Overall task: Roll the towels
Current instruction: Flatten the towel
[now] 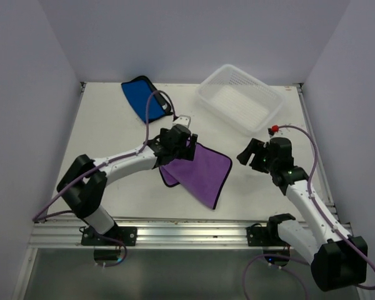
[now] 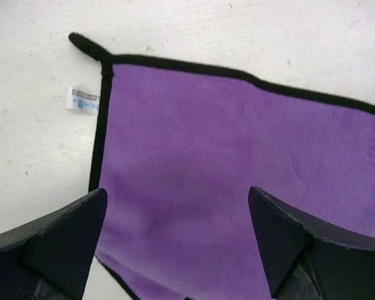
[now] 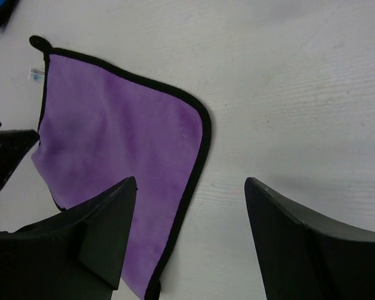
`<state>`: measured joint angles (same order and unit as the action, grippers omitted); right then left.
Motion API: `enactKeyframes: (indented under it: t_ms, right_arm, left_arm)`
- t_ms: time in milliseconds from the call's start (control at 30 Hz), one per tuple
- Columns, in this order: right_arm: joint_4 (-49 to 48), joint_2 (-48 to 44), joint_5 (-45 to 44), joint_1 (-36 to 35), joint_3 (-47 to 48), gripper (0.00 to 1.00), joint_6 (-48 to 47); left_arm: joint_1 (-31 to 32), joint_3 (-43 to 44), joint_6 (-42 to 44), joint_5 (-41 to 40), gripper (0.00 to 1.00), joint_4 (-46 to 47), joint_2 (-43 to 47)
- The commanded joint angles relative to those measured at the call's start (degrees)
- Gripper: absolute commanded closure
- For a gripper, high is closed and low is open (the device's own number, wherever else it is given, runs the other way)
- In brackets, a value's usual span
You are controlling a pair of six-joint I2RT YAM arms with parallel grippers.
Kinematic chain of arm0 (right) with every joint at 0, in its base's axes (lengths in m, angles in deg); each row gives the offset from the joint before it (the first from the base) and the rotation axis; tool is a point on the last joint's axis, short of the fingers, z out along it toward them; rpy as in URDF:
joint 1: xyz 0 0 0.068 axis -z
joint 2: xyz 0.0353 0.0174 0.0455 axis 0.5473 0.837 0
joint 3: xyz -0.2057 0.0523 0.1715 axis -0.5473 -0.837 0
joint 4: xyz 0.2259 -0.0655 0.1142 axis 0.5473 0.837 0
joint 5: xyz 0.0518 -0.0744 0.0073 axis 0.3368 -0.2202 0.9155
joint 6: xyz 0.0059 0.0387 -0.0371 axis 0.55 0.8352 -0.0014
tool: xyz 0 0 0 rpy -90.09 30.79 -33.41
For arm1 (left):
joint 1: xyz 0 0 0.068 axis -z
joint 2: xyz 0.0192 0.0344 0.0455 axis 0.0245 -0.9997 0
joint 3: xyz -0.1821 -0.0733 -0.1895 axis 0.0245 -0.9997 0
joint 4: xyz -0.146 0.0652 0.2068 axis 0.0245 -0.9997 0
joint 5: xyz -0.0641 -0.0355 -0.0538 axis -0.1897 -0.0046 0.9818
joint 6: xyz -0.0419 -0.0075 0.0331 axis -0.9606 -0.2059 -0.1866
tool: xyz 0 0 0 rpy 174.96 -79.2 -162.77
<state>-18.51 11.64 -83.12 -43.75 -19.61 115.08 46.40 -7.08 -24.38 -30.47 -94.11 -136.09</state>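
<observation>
While the left tool hovers, jaws spread wide, over the purple square cloth towel with black edging, that towel lies flat on the white tabletop (black hanging loop and white label at one corner). Right tool, released too, hangs just beside its right edge. Bright blue folded towel sits back-left, well apart.

Two towels, one basket — two pincers

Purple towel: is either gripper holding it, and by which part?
Nothing is held. The left gripper hangs open over the purple towel; the right gripper is open beside it.
</observation>
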Motion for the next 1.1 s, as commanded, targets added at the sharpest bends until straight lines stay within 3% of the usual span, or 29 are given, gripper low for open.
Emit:
enactKeyframes:
  t_ms: [0, 67, 167, 267, 567, 833, 933, 1067]
  right_arm:
    - [-3.7, 1.4, 2.1, -0.4, -1.3, 0.27, -0.2]
    - [-5.0, 3.3, 2.1, -0.6, -1.8, 0.33, -0.5]
    - [-6.9, 6.7, 1.8, -0.9, -2.0, 0.36, -1.3]
    - [-9.7, 10.3, 1.3, -1.3, -2.2, 0.40, -1.3]
    - [-13.6, 17.6, -1.0, -3.8, 0.7, 0.43, -1.1]
    - [-13.3, 18.8, -2.9, -4.7, 1.5, 0.43, -2.0]
    - [-13.5, 20.2, -3.2, -4.8, 1.5, 0.43, -2.2]
    - [-14.5, 22.9, -3.2, -4.8, 1.6, 0.43, -2.1]
  left_arm:
    - [-1.0, 9.6, 1.9, -4.1, 0.02, -0.1, -4.8]
    - [-3.1, 11.1, 2.7, -3.3, 0.07, 1.1, -7.7]
    - [-6.8, 12.4, 3.9, -2.0, 0.26, 3.0, -10.1]
    - [-10.3, 14.2, 5.4, -2.0, 0.34, 2.3, -13.5]
    - [-15.6, 21.7, 7.5, -2.0, 0.30, 2.4, -24.1]
    - [-16.8, 23.5, 7.4, -0.4, 0.37, 5.4, -28.8]
    - [-16.8, 23.6, 7.2, -0.2, 0.47, 6.2, -29.4]
    - [-16.9, 23.6, 6.7, 0.5, 0.72, 7.1, -29.6]
